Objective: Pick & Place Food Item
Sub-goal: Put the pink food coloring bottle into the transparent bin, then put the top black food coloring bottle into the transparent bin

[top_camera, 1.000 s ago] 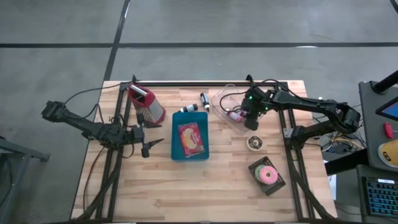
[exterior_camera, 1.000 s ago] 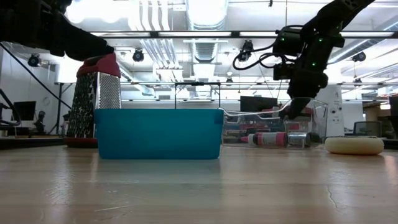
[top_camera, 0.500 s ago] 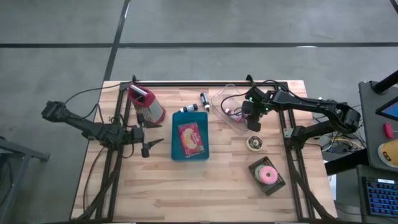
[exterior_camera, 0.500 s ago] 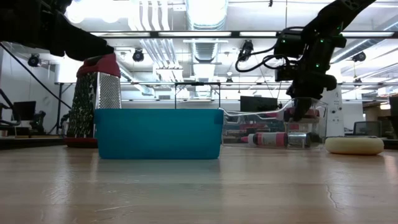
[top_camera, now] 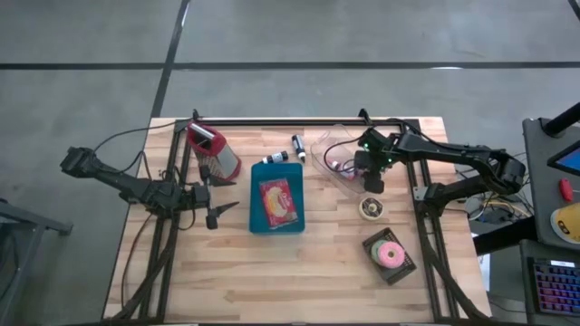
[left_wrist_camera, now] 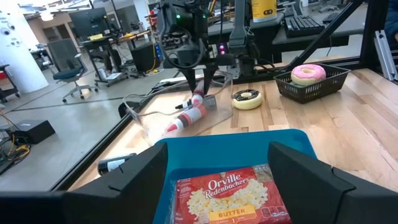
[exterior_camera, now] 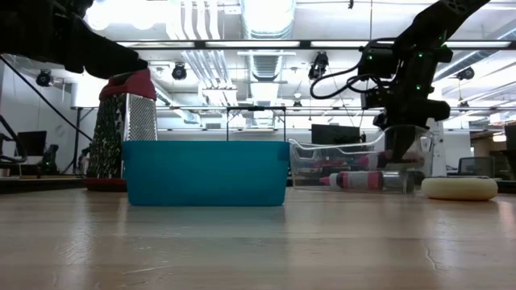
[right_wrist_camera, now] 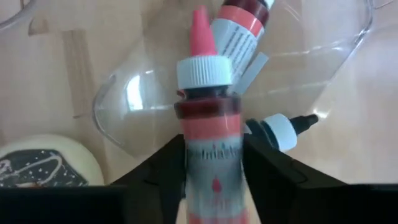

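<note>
Clear plastic bin at the table's back right holds the small red bottles; the right gripper stands over its near edge with a red bottle between its fingers, seemingly grasped, though the hold may be loosening. If the grip slackens, the bottle could drop and roll beside the bin. The left gripper waits spread and empty, left of the blue tray with the popcorn. The bottle's base is cut off.
</note>
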Action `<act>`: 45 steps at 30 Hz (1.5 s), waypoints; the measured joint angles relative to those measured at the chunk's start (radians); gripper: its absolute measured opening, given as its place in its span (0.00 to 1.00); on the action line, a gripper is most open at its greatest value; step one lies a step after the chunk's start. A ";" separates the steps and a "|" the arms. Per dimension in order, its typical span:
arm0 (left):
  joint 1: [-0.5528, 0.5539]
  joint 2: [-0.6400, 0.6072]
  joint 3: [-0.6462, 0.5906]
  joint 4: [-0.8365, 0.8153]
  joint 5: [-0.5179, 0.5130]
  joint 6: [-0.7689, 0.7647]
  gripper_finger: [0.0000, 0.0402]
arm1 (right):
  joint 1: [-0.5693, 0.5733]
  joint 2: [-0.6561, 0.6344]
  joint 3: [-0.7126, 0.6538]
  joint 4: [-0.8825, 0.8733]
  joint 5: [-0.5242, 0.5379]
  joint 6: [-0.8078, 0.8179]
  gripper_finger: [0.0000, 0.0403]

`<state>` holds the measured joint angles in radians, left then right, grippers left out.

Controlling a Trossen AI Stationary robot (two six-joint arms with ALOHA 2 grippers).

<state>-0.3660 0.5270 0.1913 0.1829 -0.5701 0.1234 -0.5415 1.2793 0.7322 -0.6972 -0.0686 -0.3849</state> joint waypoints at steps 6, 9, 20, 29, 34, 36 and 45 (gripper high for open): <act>0.000 0.000 0.000 0.000 0.000 0.000 0.71 | 0.000 -0.001 0.000 0.001 0.038 -0.005 0.52; 0.000 0.000 0.000 0.000 0.000 0.000 0.71 | 0.000 -0.003 0.000 0.023 0.057 -0.005 0.57; 0.000 0.000 0.000 0.000 0.000 0.000 0.71 | 0.000 0.001 0.066 0.113 0.155 -0.011 0.61; 0.000 0.000 0.000 0.000 0.000 -0.011 0.71 | 0.016 0.001 0.115 0.114 0.148 0.011 0.60; 0.003 0.015 0.000 0.037 0.000 -0.024 0.71 | 0.067 0.001 0.124 0.151 0.146 0.051 0.60; 0.004 0.039 0.001 0.059 0.000 -0.016 0.71 | 0.098 0.001 0.124 0.180 0.141 0.069 0.60; 0.060 0.276 0.144 0.047 0.000 0.055 0.71 | 0.261 0.001 0.124 0.379 0.002 0.167 0.60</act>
<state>-0.3062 0.8029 0.3350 0.2297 -0.5697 0.1785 -0.2809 1.2800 0.8561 -0.3185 -0.0664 -0.2184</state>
